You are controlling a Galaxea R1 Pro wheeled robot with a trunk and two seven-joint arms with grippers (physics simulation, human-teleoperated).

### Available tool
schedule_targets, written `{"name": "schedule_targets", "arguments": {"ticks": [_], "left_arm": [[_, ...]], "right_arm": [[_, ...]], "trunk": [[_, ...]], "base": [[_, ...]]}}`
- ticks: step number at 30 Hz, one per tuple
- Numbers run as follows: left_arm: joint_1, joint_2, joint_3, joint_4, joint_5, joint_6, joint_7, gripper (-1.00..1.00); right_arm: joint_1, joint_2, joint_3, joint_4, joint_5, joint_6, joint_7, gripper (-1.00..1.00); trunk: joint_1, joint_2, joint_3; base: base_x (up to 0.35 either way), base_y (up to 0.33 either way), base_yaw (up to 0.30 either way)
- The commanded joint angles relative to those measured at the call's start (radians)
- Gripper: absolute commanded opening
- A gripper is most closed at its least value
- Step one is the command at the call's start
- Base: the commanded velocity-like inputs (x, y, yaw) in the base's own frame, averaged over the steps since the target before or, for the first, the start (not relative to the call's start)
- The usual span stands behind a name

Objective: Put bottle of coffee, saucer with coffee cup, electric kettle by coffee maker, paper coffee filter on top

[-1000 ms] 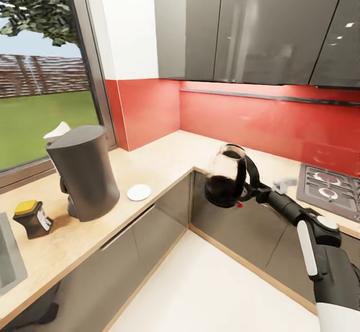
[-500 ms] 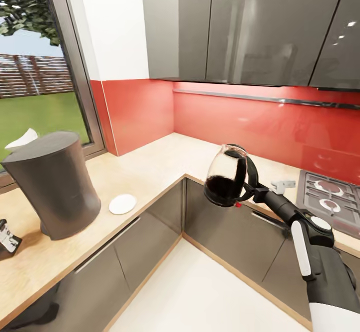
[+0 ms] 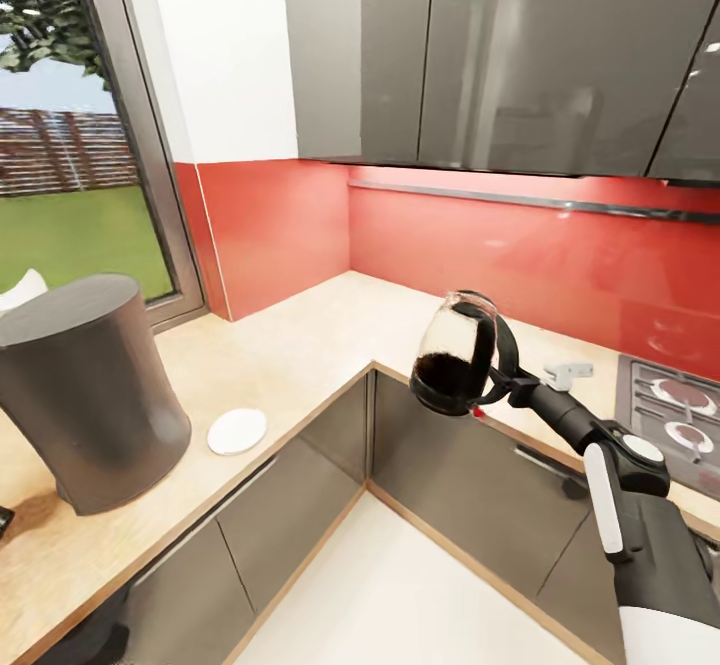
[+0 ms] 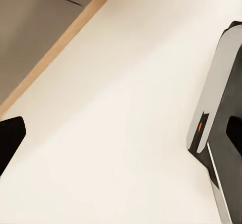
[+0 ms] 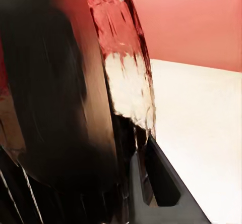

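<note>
Looking from the left, the coffee maker (image 3: 85,395) stands dark and upright on the bench (image 3: 300,345) under the window (image 3: 70,145), with a bit of white paper filter (image 3: 20,290) showing at its top left edge. Just to its right the white saucer (image 3: 237,431) lies flat on the wood, apart from the maker, near the bench's front edge. The red wall (image 3: 500,245) runs behind the corner, grey cupboards (image 3: 480,55) above it. Further right, my right jaws (image 3: 497,386) are clamped on the handle of the glass kettle (image 3: 452,353), which hangs upright in the air over the floor in front of the corner, dark liquid filling its lower half. In my right wrist view the kettle (image 5: 70,93) sits close against the camera. Past my arm a small grey fitting (image 3: 565,373) lies on the bench, then the hob (image 3: 680,420). My left jaws are open and empty; the left wrist view gives pale floor (image 4: 116,113).
</note>
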Motion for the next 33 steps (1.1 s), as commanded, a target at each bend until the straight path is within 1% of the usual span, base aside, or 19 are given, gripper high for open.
{"name": "schedule_targets", "arguments": {"ticks": [1, 3, 4, 5, 11, 12, 14, 17, 19, 22, 26, 27, 28, 29, 30, 33], "left_arm": [[-0.002, -0.001, -0.009, 0.003, 0.006, -0.005, 0.002, 1.0], [-0.002, -0.001, -0.009, 0.003, 0.006, -0.005, 0.002, 1.0], [-0.002, -0.003, -0.009, 0.003, 0.006, -0.005, 0.002, 1.0], [-0.002, -0.004, -0.009, 0.003, 0.006, -0.005, 0.003, 1.0], [-0.002, -0.002, -0.01, 0.003, 0.006, -0.005, 0.003, 1.0], [-0.002, -0.002, -0.01, 0.003, 0.006, -0.005, 0.003, 1.0], [-0.002, -0.002, -0.01, 0.003, 0.006, -0.005, 0.003, 1.0], [-0.002, -0.003, -0.01, 0.003, 0.006, -0.005, 0.003, 1.0], [-0.002, -0.004, -0.01, 0.003, 0.006, -0.005, 0.003, 1.0], [-0.002, -0.005, -0.011, 0.003, 0.006, -0.005, 0.003, 1.0], [-0.002, -0.005, -0.012, 0.004, 0.006, -0.004, 0.003, 1.0], [-0.002, -0.006, -0.012, 0.005, 0.006, -0.004, 0.003, 1.0], [-0.001, -0.006, -0.012, 0.006, 0.006, -0.004, 0.003, 1.0], [-0.002, -0.006, -0.012, 0.006, 0.006, -0.004, 0.003, 1.0], [-0.001, -0.007, -0.012, 0.007, 0.004, -0.004, 0.001, 1.0], [-0.002, -0.007, -0.012, 0.008, 0.004, -0.004, -0.001, 1.0]], "right_arm": [[-0.001, 0.0, -0.008, -0.001, -0.015, 0.01, 0.003, -1.0], [-0.001, -0.001, -0.052, -0.001, -0.015, 0.01, 0.003, -1.0], [-0.001, -0.001, -0.126, 0.0, -0.015, 0.01, 0.005, -1.0], [-0.001, -0.002, -0.135, 0.001, -0.014, 0.012, 0.008, -1.0], [-0.001, -0.001, -0.131, 0.003, -0.013, 0.006, 0.013, -1.0], [-0.001, -0.001, -0.125, 0.003, -0.014, 0.002, 0.013, -1.0], [-0.001, 0.0, -0.094, 0.003, -0.014, -0.014, 0.012, -1.0], [-0.001, 0.0, -0.026, 0.003, -0.014, -0.045, 0.01, -1.0], [-0.001, 0.0, 0.007, 0.003, -0.014, -0.061, 0.009, -1.0], [-0.001, 0.001, 0.025, 0.003, -0.015, -0.07, 0.008, -1.0], [-0.001, 0.001, 0.038, 0.003, -0.015, -0.075, 0.008, -1.0], [-0.001, 0.002, 0.06, 0.004, -0.014, -0.075, 0.007, -1.0], [-0.001, 0.002, 0.107, 0.012, -0.013, -0.076, 0.007, -1.0], [-0.001, 0.002, 0.119, 0.014, -0.013, -0.078, 0.007, -1.0], [-0.001, 0.002, 0.135, 0.017, -0.013, -0.116, 0.006, -1.0], [-0.001, 0.002, 0.139, 0.018, -0.012, -0.138, 0.005, -1.0]], "trunk": [[0.001, -0.002, -0.002], [0.001, -0.002, -0.002], [0.001, -0.002, -0.002], [0.001, -0.002, -0.003], [0.001, -0.002, -0.005], [0.001, -0.002, -0.005], [0.001, -0.002, -0.006], [0.001, -0.002, -0.008], [0.001, -0.002, -0.009], [0.001, -0.002, -0.011], [0.001, -0.002, -0.014], [0.001, -0.002, -0.014], [0.001, -0.002, -0.015], [0.001, -0.002, -0.016], [0.001, -0.002, -0.017], [0.001, -0.002, -0.02]], "base": [[0.041, 0.0, 0.224], [0.021, 0.0, 0.248], [0.003, 0.0, 0.272], [0.001, 0.0, 0.274], [0.0, 0.0, 0.275], [0.0, 0.0, 0.276], [0.0, 0.0, 0.276], [0.0, 0.0, 0.276], [0.0, 0.0, 0.276], [0.0, 0.0, 0.276], [0.0, 0.0, 0.275], [0.0, 0.0, 0.272], [0.0, 0.0, 0.26], [0.0, 0.0, 0.256], [0.0, 0.0, 0.239], [0.0, 0.0, 0.236]]}}
